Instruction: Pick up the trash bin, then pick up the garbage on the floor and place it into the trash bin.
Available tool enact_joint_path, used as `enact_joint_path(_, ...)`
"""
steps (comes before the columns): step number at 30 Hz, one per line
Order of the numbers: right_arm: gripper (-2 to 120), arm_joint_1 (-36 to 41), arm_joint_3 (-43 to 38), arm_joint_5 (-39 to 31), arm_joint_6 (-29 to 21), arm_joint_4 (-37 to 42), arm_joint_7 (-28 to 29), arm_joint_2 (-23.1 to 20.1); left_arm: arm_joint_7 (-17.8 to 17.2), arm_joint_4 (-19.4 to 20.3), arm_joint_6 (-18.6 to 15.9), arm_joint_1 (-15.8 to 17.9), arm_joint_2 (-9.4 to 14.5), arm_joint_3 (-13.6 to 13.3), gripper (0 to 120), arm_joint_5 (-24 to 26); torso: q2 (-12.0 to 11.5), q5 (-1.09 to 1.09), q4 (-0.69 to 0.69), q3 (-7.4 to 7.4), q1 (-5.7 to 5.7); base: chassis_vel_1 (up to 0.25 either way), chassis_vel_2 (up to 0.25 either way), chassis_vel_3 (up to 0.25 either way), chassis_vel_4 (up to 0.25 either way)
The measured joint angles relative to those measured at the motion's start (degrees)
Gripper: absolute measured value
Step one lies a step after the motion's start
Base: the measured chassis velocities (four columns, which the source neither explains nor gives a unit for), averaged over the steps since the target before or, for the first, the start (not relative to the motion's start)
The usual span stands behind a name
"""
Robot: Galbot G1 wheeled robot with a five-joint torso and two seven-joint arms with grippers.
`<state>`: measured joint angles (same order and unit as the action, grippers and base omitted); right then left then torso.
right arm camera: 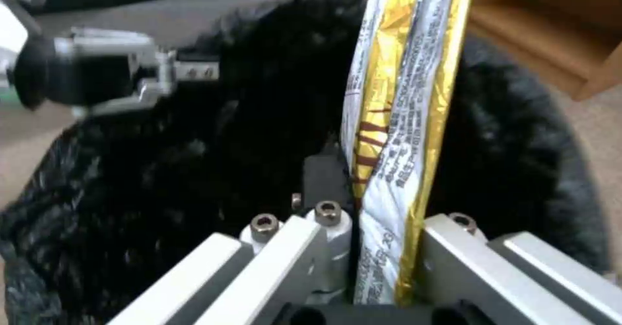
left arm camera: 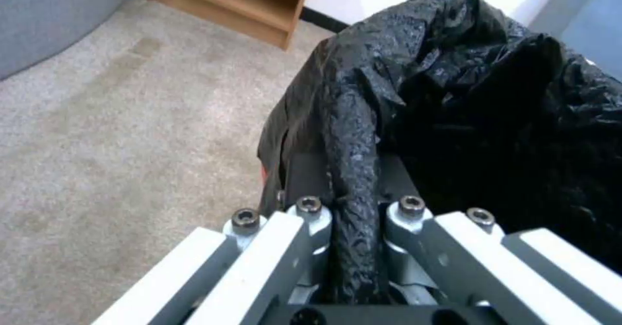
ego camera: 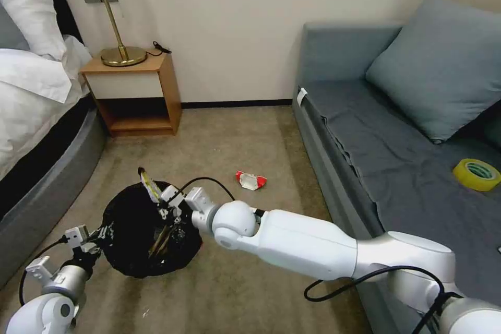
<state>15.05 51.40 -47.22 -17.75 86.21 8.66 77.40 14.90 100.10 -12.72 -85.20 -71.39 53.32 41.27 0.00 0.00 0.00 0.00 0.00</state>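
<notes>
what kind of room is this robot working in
Most likely a hotel room or bedroom: a bed with white bedding, a wooden nightstand carrying a brass lamp, and a grey sofa on carpet.

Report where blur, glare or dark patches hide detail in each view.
Head view: evenly lit and sharp, but the trash bin interior is near black. Left wrist view: the liner shows speckled glare; the left gripper is sharp. Right wrist view: the snack wrapper reflects gold, the bag edges blur.
</notes>
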Motion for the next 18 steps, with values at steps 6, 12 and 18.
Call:
enact_joint_path(6,17,0.78,0.11,1.06,-1.11,1.08,0.74,-0.3,-0.09,0.36,-0.01,-0.1,-0.17,-0.01,5,0.15,0.0,0.0,0.0,0.0,0.0,0.0,0.0,0.0,0.0)
enact_joint_path(12,38,1.12,-0.3,1.36,-1.44,2.13,1.23,-0.9,-0.15,0.71,-0.05,-0.16,-0.62,-0.05,5,0.19,0.0,0.01,0.0,0.0,0.0,0.0,0.0,0.0,0.0)
enact_joint_path(18,61,2.26,-0.78,2.51,-1.24,3.01,2.49,-1.25,-0.18,0.81,-0.07,-0.23,-0.92,0.16,5,0.19,0.0,0.0,0.0,0.0,0.0,0.0,0.0,0.0,0.0)
